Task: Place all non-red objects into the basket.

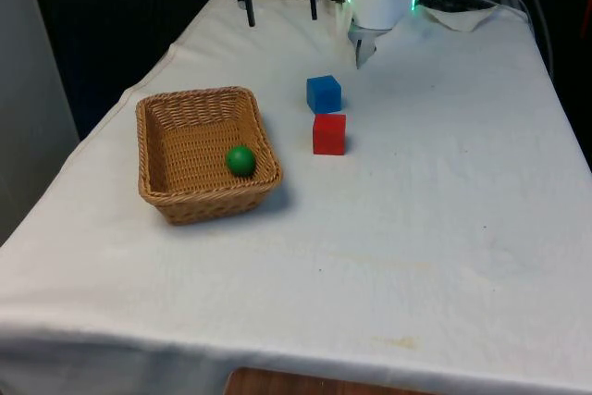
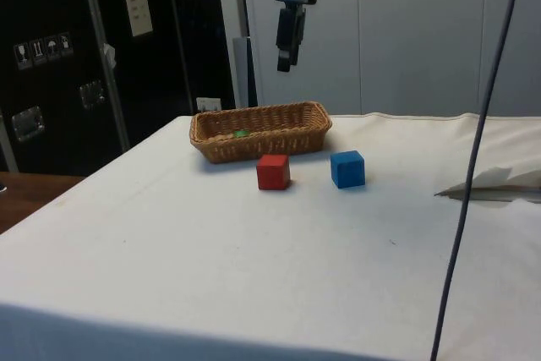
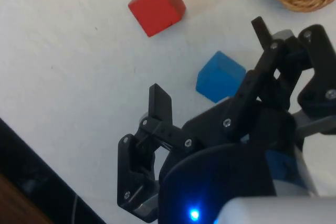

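Basket (image 1: 181, 199) lengthwise toward robot

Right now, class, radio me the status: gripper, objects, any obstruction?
Gripper open, high above table. Green ball in basket; blue cube still out, beside red cube. Nothing blocking.

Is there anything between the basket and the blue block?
No. In the front view, only bare white cloth lies between the basket and the blue block. The red block sits beside the blue one.
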You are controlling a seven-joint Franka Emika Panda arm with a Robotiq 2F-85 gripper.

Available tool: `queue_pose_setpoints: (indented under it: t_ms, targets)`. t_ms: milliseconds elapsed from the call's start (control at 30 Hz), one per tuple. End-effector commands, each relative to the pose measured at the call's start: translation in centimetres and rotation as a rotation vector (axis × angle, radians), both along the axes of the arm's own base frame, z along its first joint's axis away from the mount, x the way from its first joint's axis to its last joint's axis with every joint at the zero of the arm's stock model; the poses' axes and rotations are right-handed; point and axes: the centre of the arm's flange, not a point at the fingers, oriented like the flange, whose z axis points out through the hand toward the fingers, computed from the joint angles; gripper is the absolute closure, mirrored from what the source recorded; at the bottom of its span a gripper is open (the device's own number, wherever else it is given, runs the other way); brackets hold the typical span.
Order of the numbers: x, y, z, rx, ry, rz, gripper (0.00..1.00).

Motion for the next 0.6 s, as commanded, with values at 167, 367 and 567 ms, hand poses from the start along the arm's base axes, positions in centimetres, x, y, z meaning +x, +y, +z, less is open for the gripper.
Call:
queue_pose_setpoints:
  t_ms: [167, 367, 567]
  targets:
    - [-1.5, 1.2, -0.6, 0.001, 0.007, 0.025, 0.00]
    - [-2.8, 2.0, -1.2, -0.009, 0.016, 0.048, 0.00]
    - [-3.9, 2.7, -2.0, -0.027, 0.023, 0.061, 0.00]
